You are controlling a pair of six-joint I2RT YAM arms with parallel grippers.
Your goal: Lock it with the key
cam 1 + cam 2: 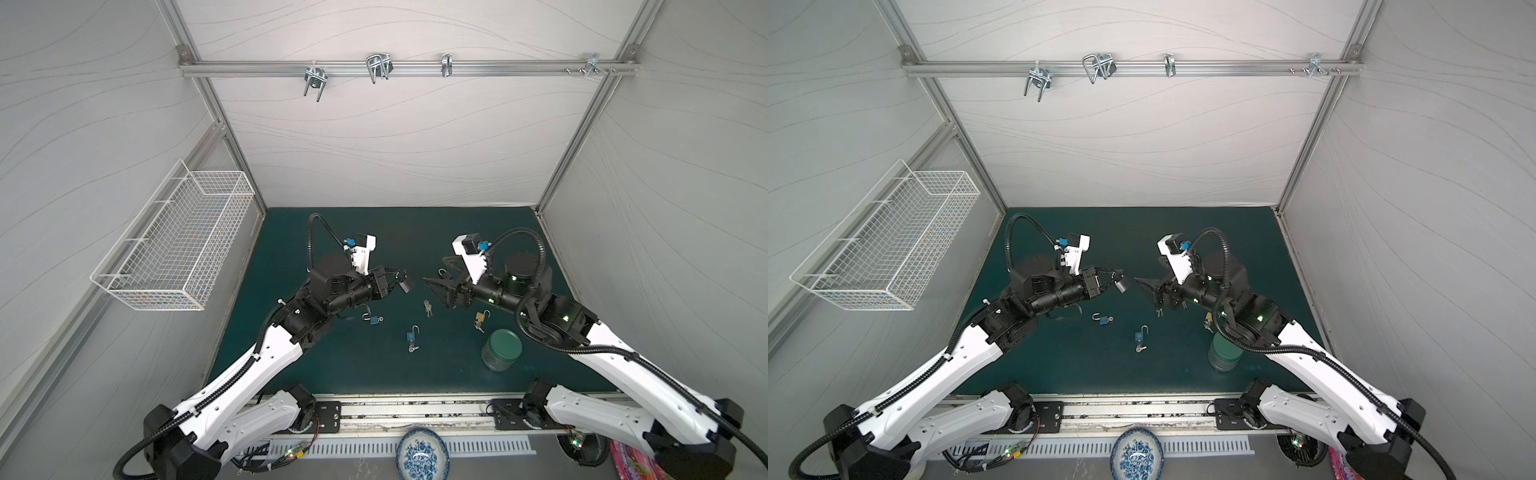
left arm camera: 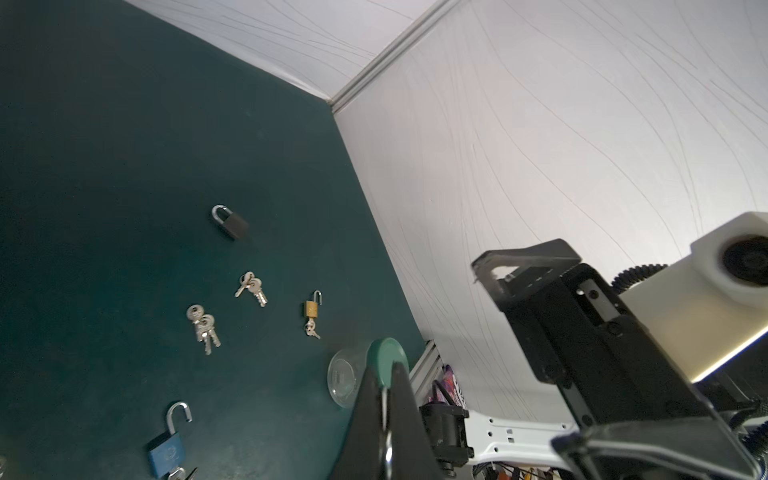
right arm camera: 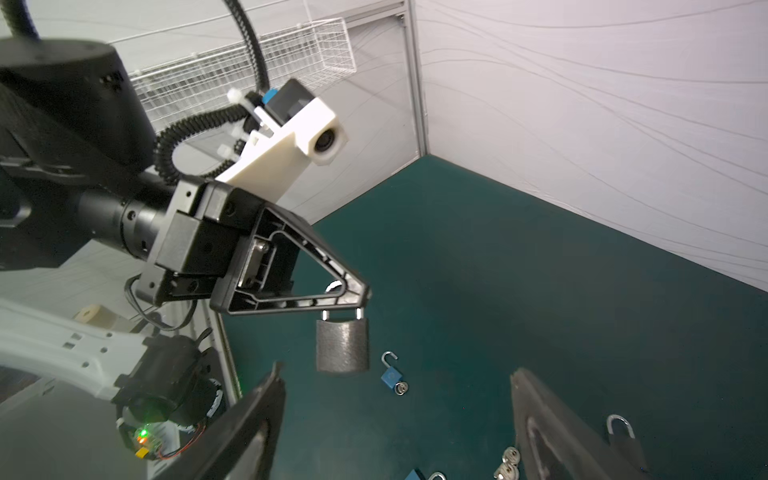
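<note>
Two grippers face each other. Left gripper (image 3: 361, 299) is clamped on the shackle of a padlock (image 3: 342, 347), its body dangling. Right gripper (image 1: 434, 272), near the padlock, gapes empty. Keys (image 1: 428, 308) lie on the mat (image 1: 374, 232) below the padlock. Risk: the padlock may swing away from a key pushed at it.

White wire basket (image 1: 166, 257) hangs on the left wall, and an aluminium rail (image 1: 519, 67) across the back wall carries several metal hooks (image 1: 378, 68). Dark green mat (image 1: 353, 374) covers the table, with a clear jar (image 1: 501, 349) with a green lid sitting on it toward the front right. Past the mat's front edge: slotted white cable duct (image 1: 353, 449), blue-and-white patterned bowl (image 1: 422, 455) in front of its middle, pink patterned cloth (image 1: 631, 465) in the right corner.
</note>
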